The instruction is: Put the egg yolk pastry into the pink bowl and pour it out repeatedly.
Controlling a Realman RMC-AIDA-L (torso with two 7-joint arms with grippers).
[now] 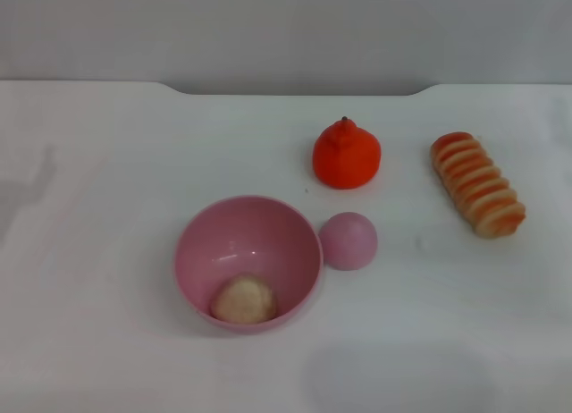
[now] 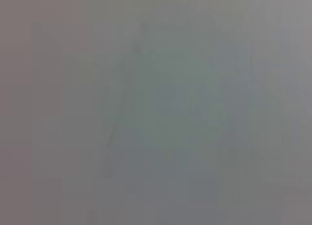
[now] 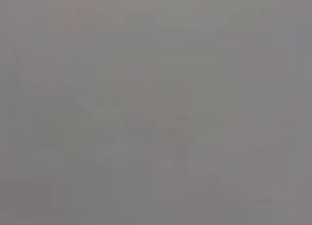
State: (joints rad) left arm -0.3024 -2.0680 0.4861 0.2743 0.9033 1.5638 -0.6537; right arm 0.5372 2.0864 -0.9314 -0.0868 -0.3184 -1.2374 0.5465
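Pastry, the egg yolk pastry (image 1: 243,300), lies flat inside the upright pink bowl (image 1: 214,243), showing no long axis. Neither pincer is visible, so their grip cannot be judged.

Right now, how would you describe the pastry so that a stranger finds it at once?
Find the pink bowl on the near part of the white table. Inside it, at the near side, lies the pastry. It is pale beige and crumbly, unlike the smooth mauve dome touching the bowl's rim outside.

Head view soft, even, bright, faint shadows; both wrist views blank grey blur.
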